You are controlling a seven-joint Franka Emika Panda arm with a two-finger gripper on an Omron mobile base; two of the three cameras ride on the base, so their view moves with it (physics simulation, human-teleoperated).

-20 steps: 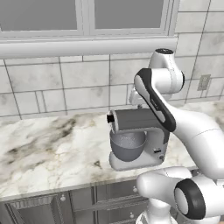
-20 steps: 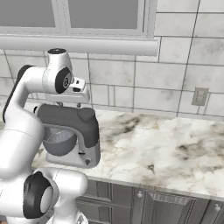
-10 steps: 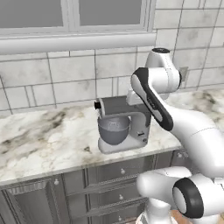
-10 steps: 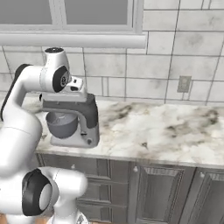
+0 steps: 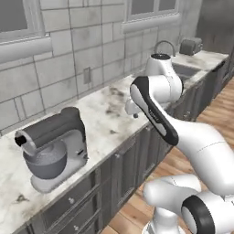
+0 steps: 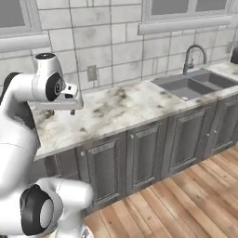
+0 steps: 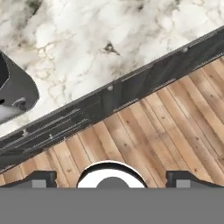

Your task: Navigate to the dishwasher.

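Observation:
The dishwasher is under the far end of the counter, past the sink; the other fronts under the counter are grey framed cabinet doors (image 6: 146,151) and drawers (image 5: 68,203). My gripper (image 6: 61,112) hangs open and empty over the floor in front of the marble counter (image 6: 125,104), pointing down. From the left base it sits by the counter's front edge, gripper (image 5: 132,114). In the hand view the gripper (image 7: 111,179) has its fingertips (image 7: 41,177) wide apart above the wooden floor (image 7: 144,131) and the cabinet line.
A grey stand mixer (image 5: 52,151) stands on the counter to my left, its edge also in the hand view as the mixer (image 7: 13,94). A sink (image 6: 190,86) with faucet (image 6: 193,56) lies further right, a toaster (image 5: 191,45) beyond it. Wooden floor (image 6: 176,204) is open.
The whole picture has swung: the base has moved and turned, so the counter now runs at an angle, the sink has come into view and the mixer has slid far left.

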